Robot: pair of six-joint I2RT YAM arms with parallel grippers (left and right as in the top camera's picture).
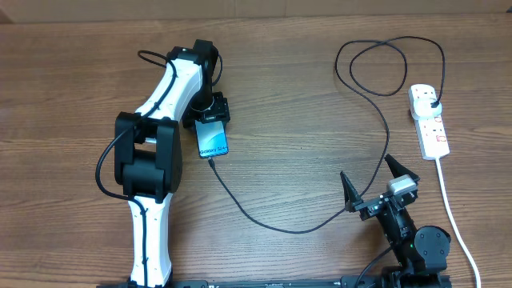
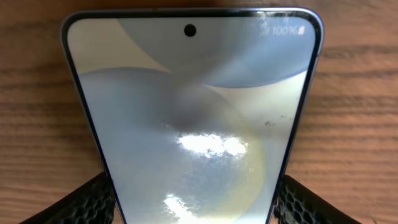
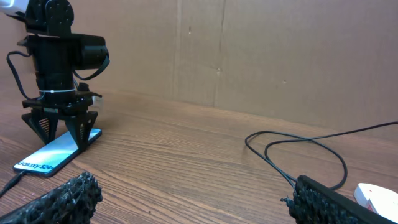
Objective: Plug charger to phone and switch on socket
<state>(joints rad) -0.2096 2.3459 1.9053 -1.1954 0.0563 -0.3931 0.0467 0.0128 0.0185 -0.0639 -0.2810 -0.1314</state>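
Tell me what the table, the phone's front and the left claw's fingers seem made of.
Table: wood or wood-look laminate, matte; grain streaks show.
Phone front: glossy glass, probably; it mirrors bright glare.
Left claw's fingers: black plastic or rubber, matte, honeycomb-textured.

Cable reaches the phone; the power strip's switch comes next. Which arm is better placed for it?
Right. The right gripper stands open and empty on the power strip's side of the table. The left gripper straddles the phone, far across from the strip.
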